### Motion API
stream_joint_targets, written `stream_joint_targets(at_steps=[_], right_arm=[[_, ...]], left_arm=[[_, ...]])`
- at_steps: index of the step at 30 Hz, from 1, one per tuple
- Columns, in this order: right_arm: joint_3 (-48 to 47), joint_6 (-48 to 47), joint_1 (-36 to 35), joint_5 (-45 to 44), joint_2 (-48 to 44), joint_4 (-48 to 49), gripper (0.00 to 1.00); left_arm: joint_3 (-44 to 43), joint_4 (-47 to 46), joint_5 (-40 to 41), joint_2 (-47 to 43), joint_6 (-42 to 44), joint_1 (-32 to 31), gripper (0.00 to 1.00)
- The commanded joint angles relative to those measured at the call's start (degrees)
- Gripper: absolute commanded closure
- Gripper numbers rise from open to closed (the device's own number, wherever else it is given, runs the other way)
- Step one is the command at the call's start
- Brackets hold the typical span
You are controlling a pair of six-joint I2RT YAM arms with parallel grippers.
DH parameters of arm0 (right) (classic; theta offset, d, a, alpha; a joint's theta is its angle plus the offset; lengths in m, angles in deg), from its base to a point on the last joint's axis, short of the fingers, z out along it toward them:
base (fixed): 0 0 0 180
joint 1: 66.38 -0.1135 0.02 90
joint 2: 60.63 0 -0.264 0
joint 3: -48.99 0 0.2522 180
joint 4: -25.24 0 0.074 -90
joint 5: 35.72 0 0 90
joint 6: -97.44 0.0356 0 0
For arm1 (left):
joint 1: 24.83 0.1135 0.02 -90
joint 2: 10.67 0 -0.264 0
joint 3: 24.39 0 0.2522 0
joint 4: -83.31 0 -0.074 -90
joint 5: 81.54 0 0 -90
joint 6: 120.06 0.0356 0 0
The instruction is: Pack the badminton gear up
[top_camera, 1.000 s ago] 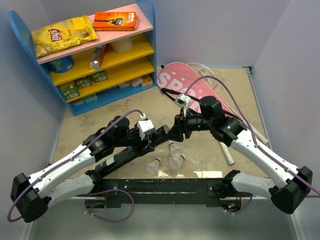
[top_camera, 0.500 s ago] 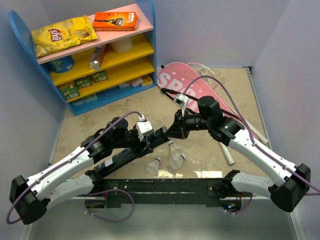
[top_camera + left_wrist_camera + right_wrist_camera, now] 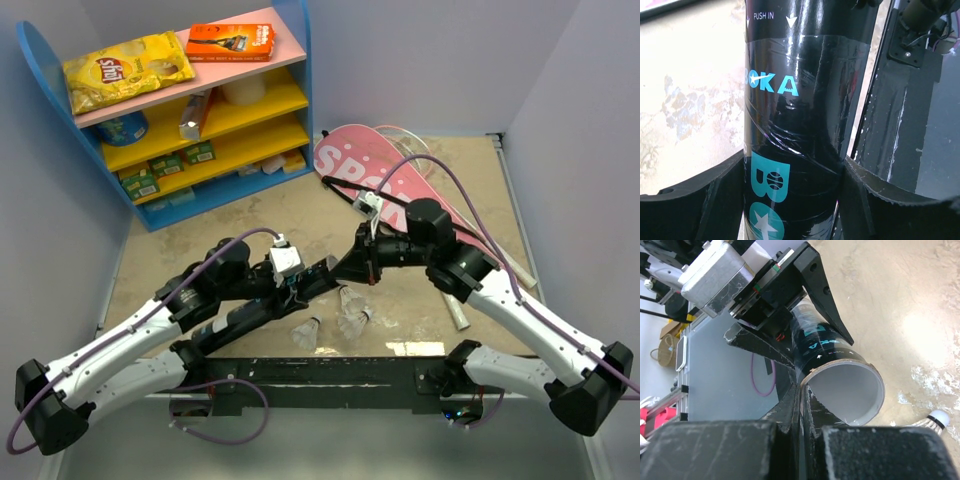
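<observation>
while both arms meet over the middle of the sandy table, the biggest item, the pink racket cover (image 3: pixel 365 160), lies flat at the far right. it is soft and floppy, so it would best be taken by its black edging. the racket (image 3: pixel 457 312) lies half under it, its handle pointing towards the near edge. it looks light but springy and is safest held at the handle, not the strings.

the black tube (image 3: pixel 250 312) is lifted at a slant between the arms, open mouth towards the right arm. it is a stiff, hollow, thin-walled cylinder wrapped in glossy film, so it is slippery and could dent if squeezed hard. the left gripper (image 3: pixel 792 180) is clamped around its body, one finger pressed on each side. the right gripper (image 3: pixel 802 397) has its fingers almost together, and they seem to pinch the tube's rim, though the close view leaves that uncertain.

three white shuttlecocks (image 3: pixel 347 312) lie on the table just below the tube mouth, clustered near each other. they are feather-light and fragile. each is best picked by its cork tip, since the feather skirt would crush.
</observation>
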State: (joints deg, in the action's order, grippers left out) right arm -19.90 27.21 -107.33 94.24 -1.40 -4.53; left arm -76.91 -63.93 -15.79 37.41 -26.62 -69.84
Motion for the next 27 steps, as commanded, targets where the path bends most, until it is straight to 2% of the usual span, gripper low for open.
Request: stream_joint_targets(at_steps=[1,4,11,20,27], right_arm=[[-2.0,-1.6,-0.2,0.3,-2.3,-1.5,1.0],[-1.6,-1.8,1.0,-1.1,-2.8,-2.0,1.0],[-0.4,-0.2,8.7,0.3,-5.4,-1.2,1.0],[-3.5,0.9,10.4,-1.0,-6.5,-2.2,1.0],[-6.5,0.1,10.4,-7.9,-4.9,-5.3,1.0]], left_arm=[[-0.4,-4.0,-1.1,-1.8,-1.9,0.1,0.98],[-0.4,-4.0,-1.2,-2.1,-2.0,0.0,0.98],[-0.5,-4.0,-1.2,-3.4,-1.9,-0.2,0.98],[-0.3,-4.0,-1.0,-4.6,-1.9,-0.7,0.98],[-0.3,-4.0,-1.1,-5.1,-2.0,-1.0,0.98]])
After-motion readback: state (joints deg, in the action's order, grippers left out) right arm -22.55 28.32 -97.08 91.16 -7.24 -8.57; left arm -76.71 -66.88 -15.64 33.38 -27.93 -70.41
